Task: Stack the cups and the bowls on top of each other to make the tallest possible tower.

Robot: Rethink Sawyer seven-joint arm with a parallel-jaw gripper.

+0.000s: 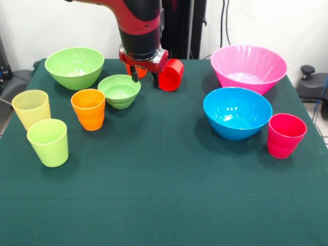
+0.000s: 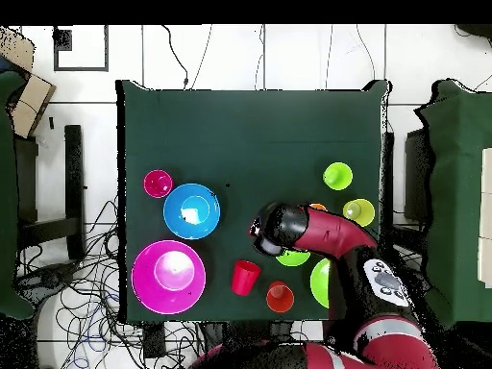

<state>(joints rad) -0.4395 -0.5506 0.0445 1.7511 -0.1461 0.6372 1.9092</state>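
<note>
From the front, the gripper (image 1: 145, 81) hangs low at the counter's (image 1: 164, 195) far side, jaws apart and empty, between the small light green bowl (image 1: 119, 90) and a red cup (image 1: 171, 75) lying on its side. Nothing is stacked yet. The cups look light, stiff and slick, so a rim pinch seems best. From overhead, an orange cup (image 2: 280, 297) shows plainly, but the arm hides part of the small bowl and the jaws.
</note>
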